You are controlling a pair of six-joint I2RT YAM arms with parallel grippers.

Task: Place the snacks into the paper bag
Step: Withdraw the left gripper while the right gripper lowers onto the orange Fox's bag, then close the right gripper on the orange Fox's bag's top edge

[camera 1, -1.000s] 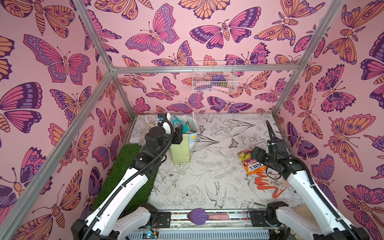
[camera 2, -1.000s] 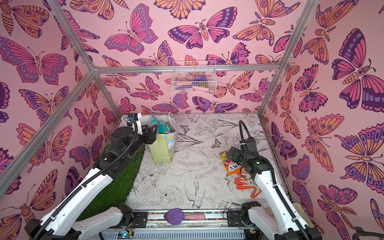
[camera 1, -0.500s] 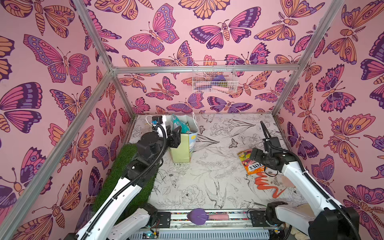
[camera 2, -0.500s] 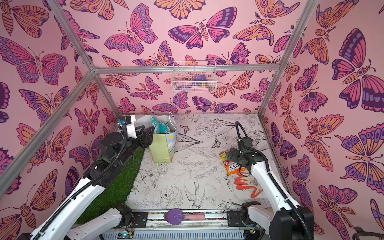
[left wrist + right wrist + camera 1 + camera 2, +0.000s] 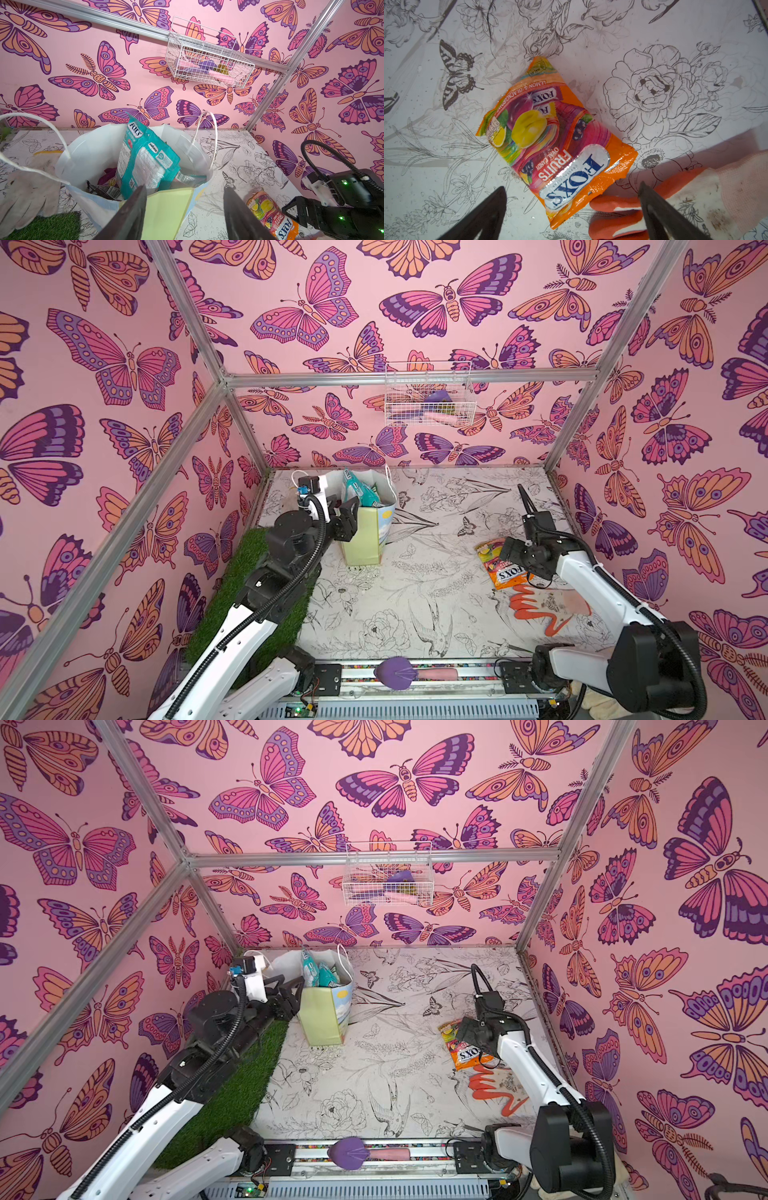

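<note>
The left arm (image 5: 266, 589) stretches forward, its left gripper (image 5: 185, 189) empty with jaws partly apart. The right arm (image 5: 590, 577) bends inward, the right gripper (image 5: 572, 185) pointing down, jaws spread wide, empty.

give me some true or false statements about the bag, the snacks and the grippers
1. The Fox's bag lies on the table, outside the paper bag. True.
2. The right gripper is shut on the Fox's bag. False: it is open above it, holding nothing.
3. Teal packets stick out of the paper bag. True.
4. The paper bag lies on its side. False: it stands upright.
5. The left gripper holds a packet. False: it is open and empty, by the paper bag.
6. An orange glove lies beside the Fox's bag. True.
</note>
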